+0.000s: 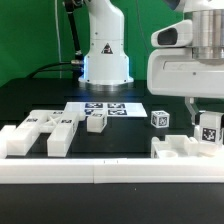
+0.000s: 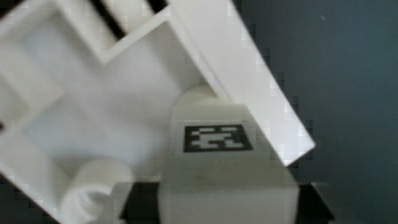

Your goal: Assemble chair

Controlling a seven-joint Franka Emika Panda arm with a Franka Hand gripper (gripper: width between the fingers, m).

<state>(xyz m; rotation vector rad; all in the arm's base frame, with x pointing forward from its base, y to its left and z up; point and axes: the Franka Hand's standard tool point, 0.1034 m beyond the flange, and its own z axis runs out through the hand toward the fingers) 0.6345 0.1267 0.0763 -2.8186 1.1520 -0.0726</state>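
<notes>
White parts are found lying loose across the black table [image 1: 140,135]; no finished joint is seen. The gripper [image 1: 204,118] is judged to be clamped on a tagged leg [image 1: 208,130], though finger contact is poorly shown in either view. The leg is held upright just above, perhaps touching, a frame [image 1: 180,148] at the exterior view's right. A large slotted piece [image 1: 40,135], a small block [image 1: 97,122] and a tagged cube [image 1: 160,118] are noted lying apart, unfitted. The marker board [image 1: 105,108] is seen behind them. Assembly is assessed as early: one leg is in hand, and the remainder is outstanding.
</notes>
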